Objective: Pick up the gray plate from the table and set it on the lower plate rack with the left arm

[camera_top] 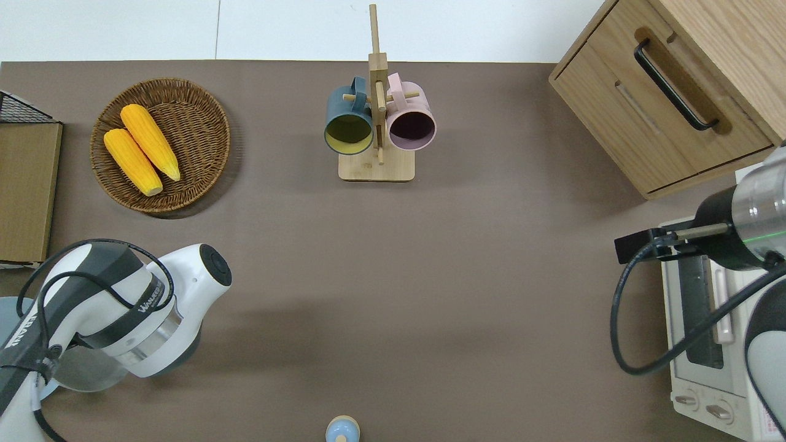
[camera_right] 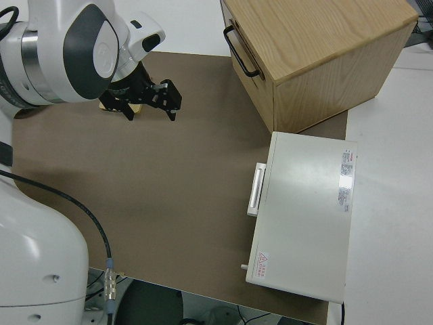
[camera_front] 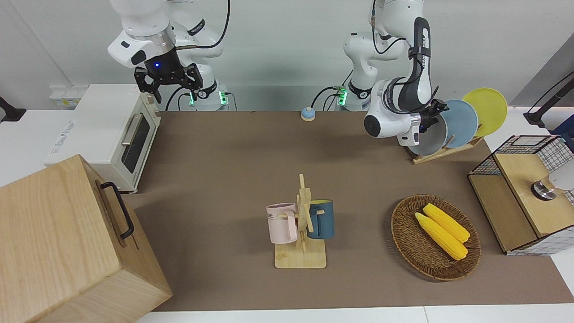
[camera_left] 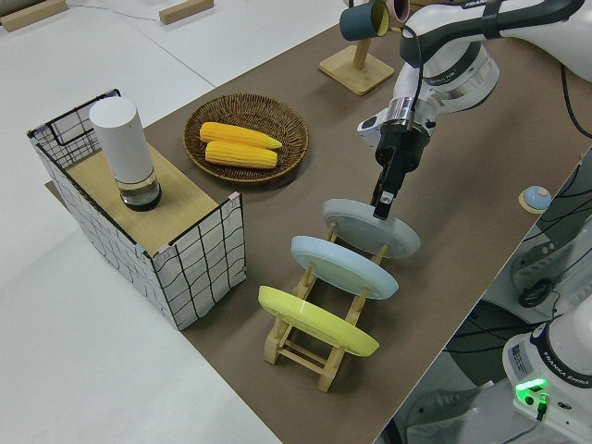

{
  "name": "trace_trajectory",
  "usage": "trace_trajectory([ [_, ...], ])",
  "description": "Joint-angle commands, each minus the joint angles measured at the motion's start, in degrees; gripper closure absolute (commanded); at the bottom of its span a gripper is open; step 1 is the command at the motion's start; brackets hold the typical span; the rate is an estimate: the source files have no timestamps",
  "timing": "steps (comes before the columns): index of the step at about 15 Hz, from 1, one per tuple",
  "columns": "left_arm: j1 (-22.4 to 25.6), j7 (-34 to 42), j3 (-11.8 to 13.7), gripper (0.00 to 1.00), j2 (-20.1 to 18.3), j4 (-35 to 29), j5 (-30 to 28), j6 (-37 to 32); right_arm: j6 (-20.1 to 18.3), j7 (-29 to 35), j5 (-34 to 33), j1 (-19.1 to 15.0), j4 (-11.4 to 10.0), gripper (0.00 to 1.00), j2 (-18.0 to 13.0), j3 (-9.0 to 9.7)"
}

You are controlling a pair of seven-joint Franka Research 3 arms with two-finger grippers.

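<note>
The gray plate stands tilted in the slot of the lower plate rack nearest the right arm's end. It also shows in the left side view, next to the sky-blue plate and the yellow plate in the same rack. My left gripper points down onto the gray plate's upper rim and is opening to release it; in the front view the left gripper sits at the plate's top edge. In the overhead view the arm hides most of the plate. My right gripper is open, and that arm is parked.
A wicker basket with two corn cobs lies farther from the robots than the rack. A wire-sided box stands at the left arm's end. A mug stand is mid-table. A toaster oven and wooden cabinet are at the right arm's end.
</note>
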Motion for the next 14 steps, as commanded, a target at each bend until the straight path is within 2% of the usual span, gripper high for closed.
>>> trace_trajectory([
  [1,-0.4,0.7,0.0,0.0,0.3,3.5,0.3,-0.7,-0.8,0.0,0.6,-0.6,0.3,0.011,-0.1,0.33],
  [4,-0.3,6.8,0.1,0.0,0.1,9.9,-2.7,-0.7,-0.8,0.0,0.6,-0.6,0.3,0.013,-0.1,0.33],
  [9,0.3,15.8,0.6,0.0,0.4,23.1,-11.4,-0.8,-0.8,0.0,0.6,-0.6,0.3,0.013,-0.1,0.33],
  [11,0.4,20.3,1.0,0.0,0.4,28.3,-16.5,-0.9,-0.8,0.0,0.6,-0.6,0.3,0.013,-0.1,0.33],
  [14,0.8,27.7,2.4,0.0,0.1,37.0,-27.9,-1.4,-0.8,0.0,0.6,-0.6,0.3,0.011,-0.1,0.33],
])
